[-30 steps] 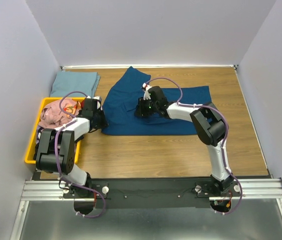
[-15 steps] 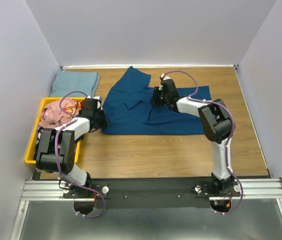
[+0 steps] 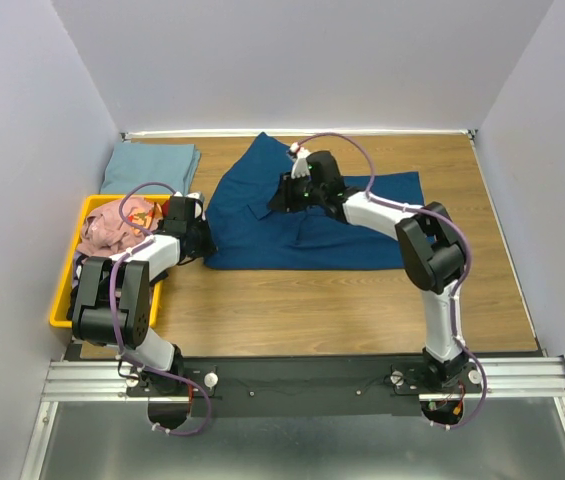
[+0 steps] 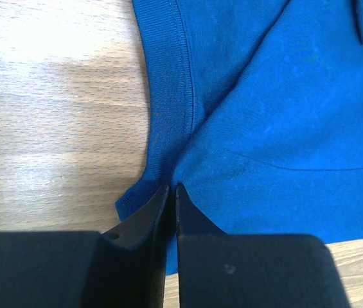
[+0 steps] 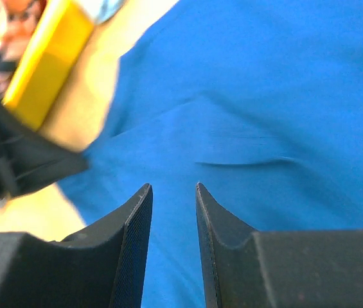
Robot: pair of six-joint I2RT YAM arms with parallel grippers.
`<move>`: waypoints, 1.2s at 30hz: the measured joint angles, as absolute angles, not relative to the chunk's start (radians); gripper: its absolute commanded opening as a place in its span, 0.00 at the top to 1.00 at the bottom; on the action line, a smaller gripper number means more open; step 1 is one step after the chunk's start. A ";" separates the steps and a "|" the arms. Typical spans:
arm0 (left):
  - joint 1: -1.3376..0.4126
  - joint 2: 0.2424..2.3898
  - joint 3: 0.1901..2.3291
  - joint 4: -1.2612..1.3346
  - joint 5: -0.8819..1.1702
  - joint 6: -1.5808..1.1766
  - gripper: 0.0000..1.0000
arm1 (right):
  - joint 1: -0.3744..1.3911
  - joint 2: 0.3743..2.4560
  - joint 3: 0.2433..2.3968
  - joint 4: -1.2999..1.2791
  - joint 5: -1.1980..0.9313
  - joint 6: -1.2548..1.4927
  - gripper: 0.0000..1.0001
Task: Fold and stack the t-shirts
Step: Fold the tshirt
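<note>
My left gripper: jaws pressing together, seemingly pinching the left hem of the blue t-shirt.
My right gripper: hovering part-open over the blue t-shirt's upper middle, holding nothing.
Blue t-shirt: lying spread on the table.
Nearby: yellow bin holding a pink shirt; pale folded shirt lying behind it.

A yellow plastic bin sits at the left edge of a wooden table enclosed by pale walls.
</note>
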State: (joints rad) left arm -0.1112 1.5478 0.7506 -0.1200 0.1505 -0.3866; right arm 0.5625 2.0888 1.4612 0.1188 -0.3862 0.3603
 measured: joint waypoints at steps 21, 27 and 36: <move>-0.111 1.545 0.750 -0.125 0.150 -0.386 0.87 | 0.641 2.335 1.661 0.110 -0.502 0.319 0.60; -0.111 1.542 0.749 -0.130 0.149 -0.387 0.87 | 0.635 2.363 1.695 0.110 -0.426 0.294 0.59; -0.111 1.541 0.749 -0.134 0.148 -0.386 0.87 | 0.606 2.383 1.776 0.091 -0.298 0.225 0.50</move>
State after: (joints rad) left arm -0.1112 1.5410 0.7494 -0.1341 0.1482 -0.3862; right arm 0.6060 2.3833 1.7756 0.0914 -0.2977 0.2253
